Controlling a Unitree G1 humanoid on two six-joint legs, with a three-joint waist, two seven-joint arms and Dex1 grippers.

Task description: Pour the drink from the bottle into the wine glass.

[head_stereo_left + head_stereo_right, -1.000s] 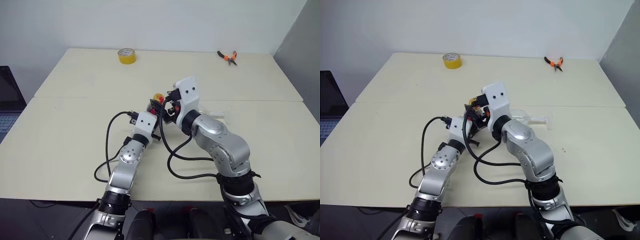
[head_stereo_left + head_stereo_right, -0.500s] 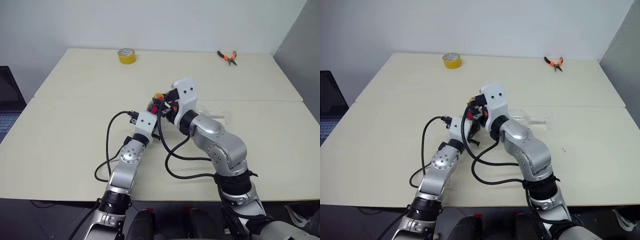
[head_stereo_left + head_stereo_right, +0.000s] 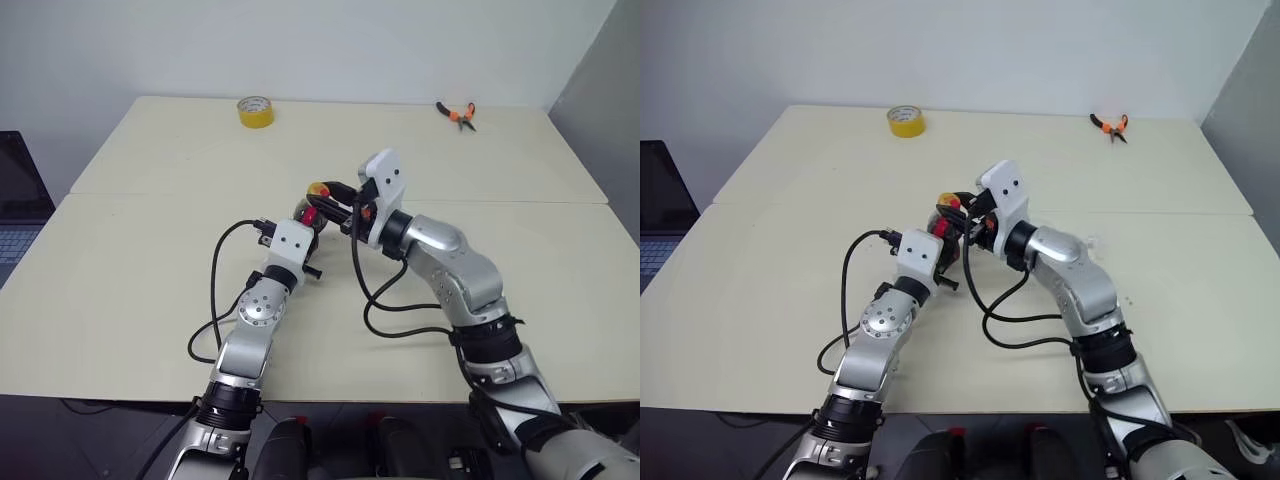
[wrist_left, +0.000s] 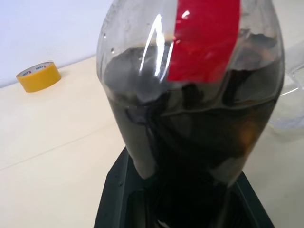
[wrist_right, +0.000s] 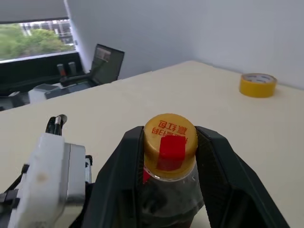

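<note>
At the middle of the worktop (image 3: 150, 240) the bottle (image 4: 190, 95) stands upright, dark drink (image 4: 199, 156) inside, left tool (image 4: 183, 209) clamped tight round its lower body. Right tool (image 5: 170, 142) has its fingers closed against the yellow cap (image 5: 170, 138). Tape roll (image 3: 254, 112) far back.

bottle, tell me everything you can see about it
The bottle is small, clear plastic with a rounded body and a red label, part-filled with dark, near-black drink. Its yellow cap, with a red strip and red print, is on. It stands upright over the table; the left gripper grips the body, and the right gripper brackets the cap.
</note>
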